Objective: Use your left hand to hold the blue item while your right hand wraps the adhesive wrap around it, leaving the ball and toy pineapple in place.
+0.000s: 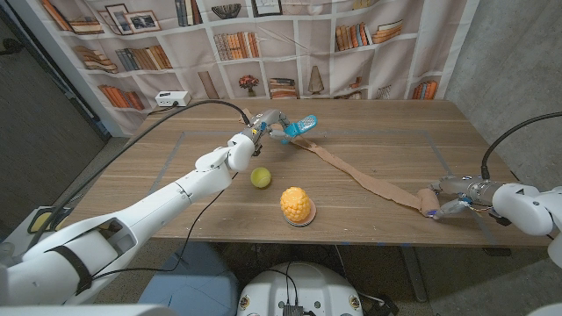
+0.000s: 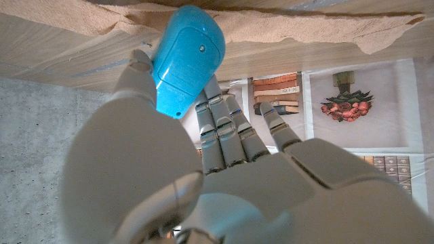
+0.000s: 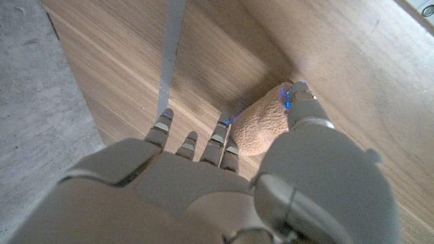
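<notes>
Left hand (image 1: 263,123) out over the far half of the desk (image 1: 386,140), gripping the blue item (image 1: 297,128) between thumb and fingers. In the left wrist view, blue item (image 2: 186,61) pressed against the thumb side of the left hand (image 2: 203,169), rounded end pointing away from the wrist, tan wrap (image 2: 271,27) lying on the desk just beyond it. Adhesive wrap (image 1: 360,175) passing beneath the blue item as a long tan strip across the desk towards the near right corner, ending in a roll (image 1: 428,200). Right hand (image 1: 457,202) at that roll, open, with it between thumb and fingers; in the right wrist view, roll (image 3: 261,125) between thumb and fingertips (image 3: 220,135) of the right hand (image 3: 224,190), touching the desk surface (image 3: 135,81).

Yellow-green ball (image 1: 260,177) on the desk nearer the robot than the blue item, just beside the left forearm. Toy pineapple (image 1: 298,206) nearer still, standing on a small round base, close to the ball but apart from it, and clear of the wrap strip. Bookshelf-printed backdrop (image 1: 263,44) behind the desk, beyond the blue item.
</notes>
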